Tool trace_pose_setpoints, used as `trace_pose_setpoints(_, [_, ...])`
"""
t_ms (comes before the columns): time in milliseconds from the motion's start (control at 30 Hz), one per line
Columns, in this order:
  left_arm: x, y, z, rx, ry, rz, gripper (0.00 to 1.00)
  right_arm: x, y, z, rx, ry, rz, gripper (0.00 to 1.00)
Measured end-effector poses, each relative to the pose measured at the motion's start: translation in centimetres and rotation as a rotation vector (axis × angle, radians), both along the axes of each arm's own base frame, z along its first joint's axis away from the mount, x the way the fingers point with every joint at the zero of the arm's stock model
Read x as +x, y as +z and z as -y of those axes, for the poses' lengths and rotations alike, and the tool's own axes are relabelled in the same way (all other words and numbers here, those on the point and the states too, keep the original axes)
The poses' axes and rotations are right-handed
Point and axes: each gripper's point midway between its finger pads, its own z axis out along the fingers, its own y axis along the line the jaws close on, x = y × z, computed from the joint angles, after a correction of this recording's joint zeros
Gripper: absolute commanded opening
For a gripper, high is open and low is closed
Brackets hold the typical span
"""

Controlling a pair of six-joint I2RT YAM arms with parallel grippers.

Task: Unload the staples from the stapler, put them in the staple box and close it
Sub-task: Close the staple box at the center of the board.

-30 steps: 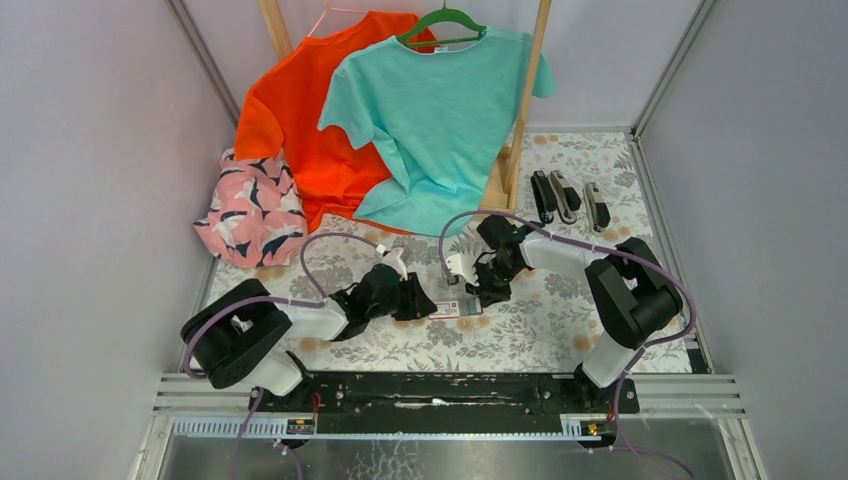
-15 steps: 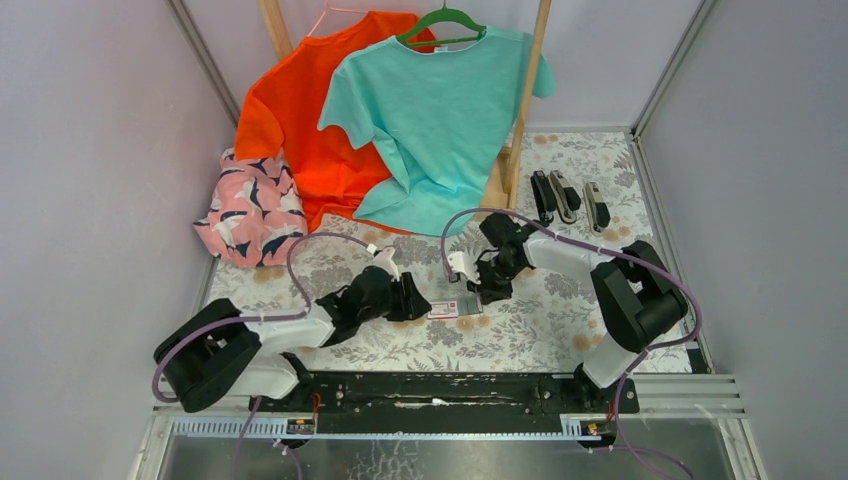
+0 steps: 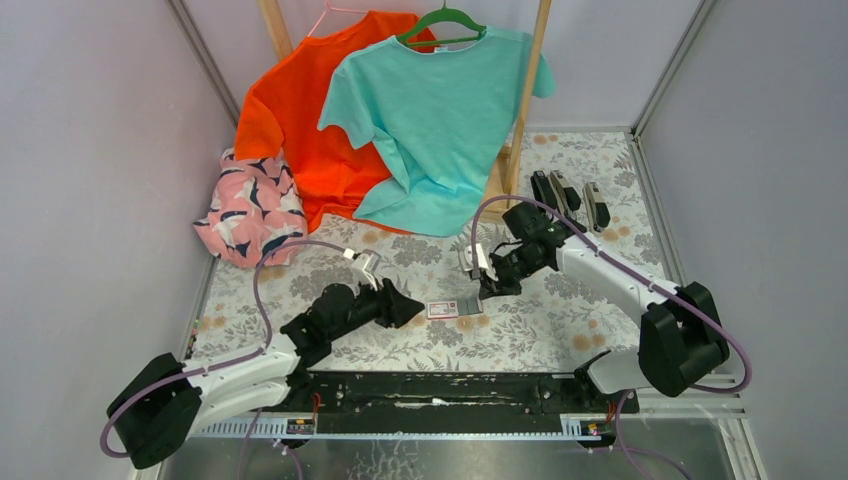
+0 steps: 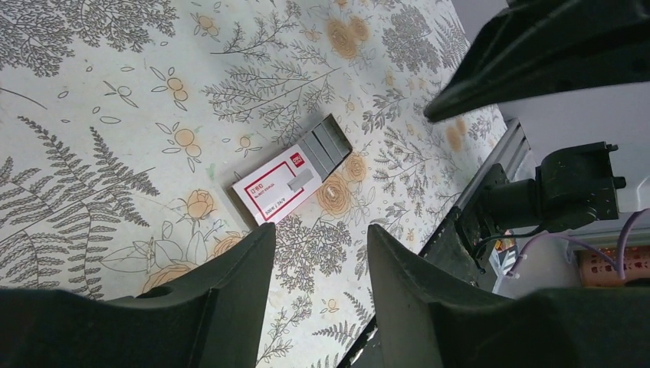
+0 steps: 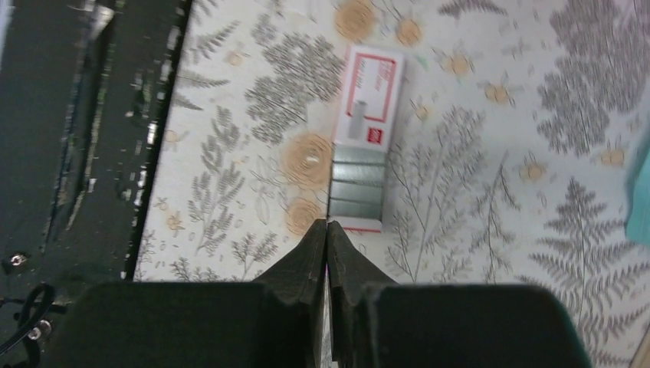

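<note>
The staples (image 5: pixel 356 180) are grey metal strips lying side by side in the slid-out tray of a small white-and-red box (image 5: pixel 372 84) on the flowered table. They also show in the left wrist view as staples (image 4: pixel 326 146) at the far end of the box (image 4: pixel 276 188). My left gripper (image 4: pixel 318 234) is open and empty, just short of the box. My right gripper (image 5: pixel 327 224) is shut, its tips above the tray's end, with nothing visible between them. Three black staplers (image 3: pixel 565 195) lie at the back right, away from both grippers.
An orange shirt (image 3: pixel 300 130) and a teal shirt (image 3: pixel 440 110) hang from a wooden rack (image 3: pixel 528 100) at the back. A pink patterned cloth (image 3: pixel 250 210) lies at the left. A black rail (image 3: pixel 440 390) runs along the near table edge.
My left gripper has opened and risen higher above the table. The right arm's elbow swung out to the right while its shut gripper rose up away from the staples.
</note>
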Motion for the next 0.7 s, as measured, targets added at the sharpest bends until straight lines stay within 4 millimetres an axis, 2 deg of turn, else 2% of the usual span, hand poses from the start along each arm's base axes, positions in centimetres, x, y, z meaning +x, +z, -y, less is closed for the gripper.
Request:
trace_pose_setpoints(67, [-0.2, 0.0, 0.1, -0.004, -0.012, 0.000, 0.52, -1.4, 0.9, -0.3, 0.055, 0.071, -0.008, 0.09])
trace_pose_setpoints(167, [-0.4, -0.8, 0.2, 0.017, -0.025, -0.023, 0.52, -2.7, 1.2, -0.5, 0.095, 0.143, -0.027, 0.09])
trace_pose_setpoints(333, [-0.7, -2.6, 0.8, 0.068, -0.067, -0.073, 0.52, -3.5, 1.0, -0.3, 0.108, 0.200, -0.031, 0.09])
trace_pose_setpoints(400, [-0.8, -2.2, 1.1, 0.040, -0.082, -0.057, 0.54, -3.7, 1.1, -0.4, 0.116, 0.215, -0.026, 0.10])
trace_pose_setpoints(700, [-1.4, 0.3, 0.8, -0.119, -0.089, 0.076, 0.76, -4.1, 1.4, -0.2, 0.126, 0.244, -0.009, 0.10])
